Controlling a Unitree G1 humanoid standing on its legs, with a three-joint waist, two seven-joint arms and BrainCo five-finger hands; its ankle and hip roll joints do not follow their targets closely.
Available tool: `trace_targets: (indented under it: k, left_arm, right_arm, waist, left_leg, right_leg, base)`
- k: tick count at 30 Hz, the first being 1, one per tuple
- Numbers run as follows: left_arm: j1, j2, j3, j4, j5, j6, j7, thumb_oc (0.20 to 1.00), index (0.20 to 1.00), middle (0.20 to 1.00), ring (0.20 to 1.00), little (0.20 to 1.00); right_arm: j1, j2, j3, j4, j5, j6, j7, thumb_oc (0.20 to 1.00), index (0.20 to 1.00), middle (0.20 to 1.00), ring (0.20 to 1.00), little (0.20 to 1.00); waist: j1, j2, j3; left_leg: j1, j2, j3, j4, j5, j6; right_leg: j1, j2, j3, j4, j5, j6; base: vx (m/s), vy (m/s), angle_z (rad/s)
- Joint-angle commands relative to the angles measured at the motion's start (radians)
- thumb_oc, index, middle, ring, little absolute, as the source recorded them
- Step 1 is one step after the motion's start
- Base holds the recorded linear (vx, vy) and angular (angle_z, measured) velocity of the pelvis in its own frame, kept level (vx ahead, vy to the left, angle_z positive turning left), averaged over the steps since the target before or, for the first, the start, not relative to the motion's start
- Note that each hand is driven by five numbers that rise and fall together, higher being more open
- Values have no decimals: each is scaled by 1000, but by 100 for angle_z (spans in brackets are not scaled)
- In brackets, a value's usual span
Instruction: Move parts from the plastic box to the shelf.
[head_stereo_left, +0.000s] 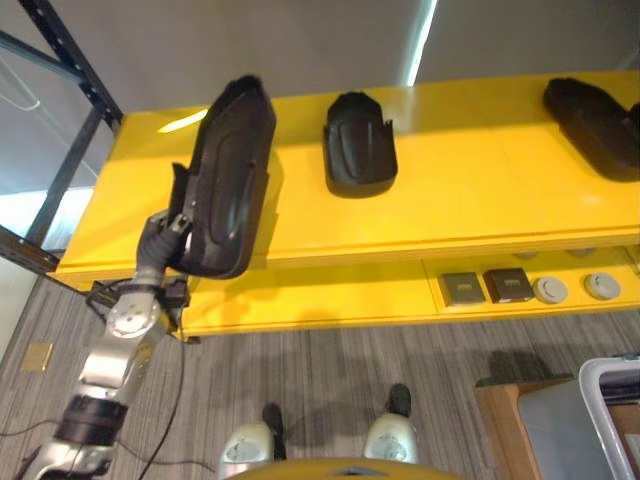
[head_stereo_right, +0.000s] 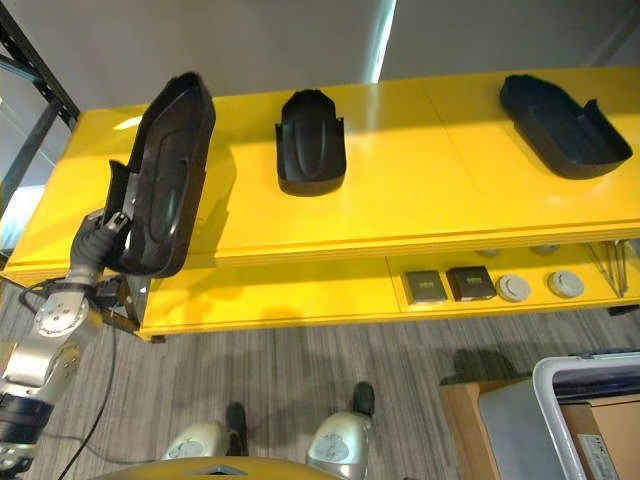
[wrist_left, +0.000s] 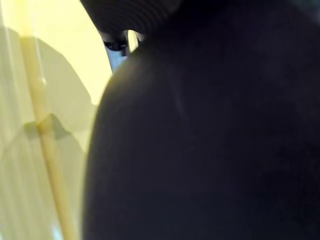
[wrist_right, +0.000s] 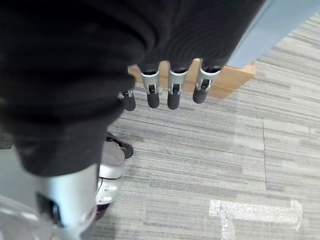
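- Where the left hand (head_stereo_left: 172, 228) meets the long, glossy black moulded part (head_stereo_left: 225, 180), finger state cannot be told.
- Part overlaps the smooth yellow shelf (head_stereo_left: 450, 190) edge, 9 o'clock.
- Right hand (wrist_right: 170, 85): fingers relaxed, loosely spread, over striped grey carpet (wrist_right: 210, 150).

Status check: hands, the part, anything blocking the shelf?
Left hand holds long black part over yellow shelf, fingers hidden. Right hand open, empty, over floor. Two black parts on shelf, clear of drop spot.
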Motion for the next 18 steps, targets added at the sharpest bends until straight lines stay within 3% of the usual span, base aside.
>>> trace_targets:
  k: [1, 4, 8, 9, 14, 16, 18]
  left_arm:
    - [-13, 12, 101, -108, 11, -64, 17, 200, 200, 200, 200, 200]
    - [-15, 5, 112, -101, 45, -48, 51, 200, 200, 200, 200, 200]
    - [-56, -9, 99, -58, 135, 3, 123, 200, 200, 200, 200, 200]
    - [-90, 22, 99, 14, 169, 38, 173, 200, 200, 200, 200, 200]
    - [-221, 135, 83, 224, 198, 131, 153, 200, 200, 200, 200, 200]
    - [-265, 168, 71, 297, 224, 142, 155, 200, 200, 200, 200, 200]
    - [-370, 244, 34, 478, 244, 152, 155, 200, 200, 200, 200, 200]
  right_arm:
    - [32, -50, 41, -39, -78, 2, -21, 1000, 1000, 1000, 1000, 1000]
    - [29, -48, 57, -35, -88, -11, -19, 1000, 1000, 1000, 1000, 1000]
    - [16, -60, 76, -26, -44, -7, -21, 1000, 1000, 1000, 1000, 1000]
    - [26, -68, 89, -61, -31, 28, -12, 1000, 1000, 1000, 1000, 1000]
    - [46, -96, 108, -98, -32, 46, 17, 1000, 1000, 1000, 1000, 1000]
    - [41, -109, 112, -104, -33, 48, 27, 1000, 1000, 1000, 1000, 1000]
    - [32, -136, 125, -115, -44, 47, 53, 1000, 1000, 1000, 1000, 1000]
  waist:
    - [6, 23, -26]
    - [19, 4, -38]
    - [19, -10, -56]
    - [8, -13, -65]
    - [-30, -9, -72]
    - [-42, -5, -69]
    - [-69, 5, -65]
  left_leg:
    - [-19, 18, -48, -71, 14, 43]
    - [-22, 19, -42, -90, 16, 50]
    - [-33, 38, -44, -108, 35, 35]
    - [-31, 58, -35, -118, 52, 22]
    - [-46, 85, -20, -121, 75, 1]
    - [-49, 89, -16, -122, 79, -2]
    - [-53, 92, -4, -122, 83, -6]
  right_leg:
    - [12, 86, 7, 88, -252, 104]
    - [17, 105, -6, 36, -239, 107]
    - [39, 148, 2, -17, -241, 87]
    - [49, 165, 3, -23, -250, 79]
    - [44, 193, 22, -32, -263, 67]
    - [39, 198, 27, -32, -265, 64]
    - [29, 205, 41, -32, -267, 59]
  base:
    - [7, -24, -15]
    - [9, -96, 3]
    - [63, -146, 21]
    - [136, -155, 11]
    - [68, -81, -3]
    - [-10, 3, -7]
    - [-7, 26, -12]
